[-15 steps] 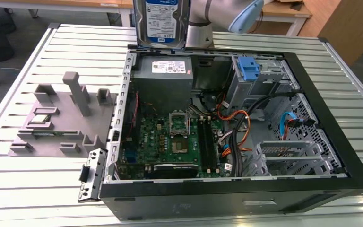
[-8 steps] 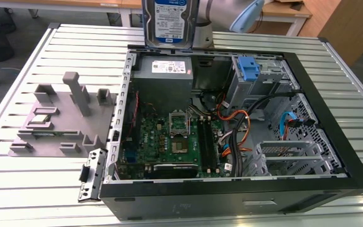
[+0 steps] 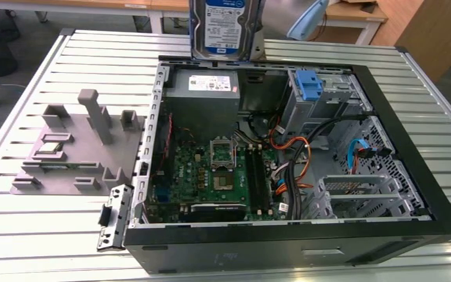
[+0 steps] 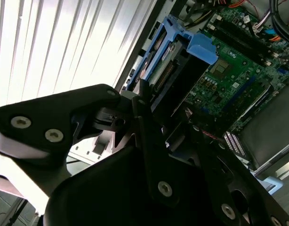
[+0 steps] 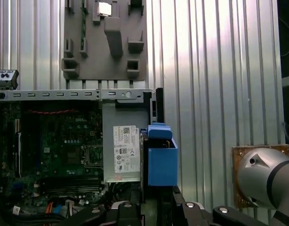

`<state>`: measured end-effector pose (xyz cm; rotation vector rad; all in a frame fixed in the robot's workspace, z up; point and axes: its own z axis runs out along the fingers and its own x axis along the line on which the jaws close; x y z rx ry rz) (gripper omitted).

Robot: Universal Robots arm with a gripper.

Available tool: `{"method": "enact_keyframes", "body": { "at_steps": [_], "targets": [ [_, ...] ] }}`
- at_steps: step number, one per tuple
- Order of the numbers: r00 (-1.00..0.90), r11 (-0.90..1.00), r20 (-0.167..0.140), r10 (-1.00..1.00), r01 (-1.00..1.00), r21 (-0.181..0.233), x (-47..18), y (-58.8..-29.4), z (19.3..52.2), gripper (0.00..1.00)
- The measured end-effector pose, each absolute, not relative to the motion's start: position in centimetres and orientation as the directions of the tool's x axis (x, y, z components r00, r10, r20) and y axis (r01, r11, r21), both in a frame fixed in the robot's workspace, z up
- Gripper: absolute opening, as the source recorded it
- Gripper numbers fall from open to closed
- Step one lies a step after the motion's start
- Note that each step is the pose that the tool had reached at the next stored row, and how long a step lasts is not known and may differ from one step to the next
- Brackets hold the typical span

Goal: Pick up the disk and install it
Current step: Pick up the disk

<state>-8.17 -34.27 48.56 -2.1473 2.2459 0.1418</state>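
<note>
Exterior view is showing the disk point(image 3: 225, 29) hanging upright at twelve o'clock above the open computer case point(image 3: 288, 238), the gripper point(image 4: 165, 110) clamping its edges.

Second wrist view: the gripper point(image 4: 164, 110) is matte black, built of flat, round-ended link plates point(image 4: 64, 122) pinned with silver round-head screws point(image 4: 21, 122), and a pale grey band point(image 4: 15, 147) runs beneath them. First wrist view: the arm joint point(image 5: 264, 176) is a smooth silver-grey rounded housing with one dark recessed screw point(image 5: 252, 161) in its cap. Black gripper links point(image 5: 135, 214) carry further silver fasteners.
</note>
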Motion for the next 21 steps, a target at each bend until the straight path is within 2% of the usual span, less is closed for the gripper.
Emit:
{"method": "enact_keyframes", "body": {
  "at_steps": [21],
  "targets": [
    [-0.047, 0.043, -0.086, -0.995, -0.998, 0.044, -7.9, -36.3, 48.5, 0.35]
  ]
}}
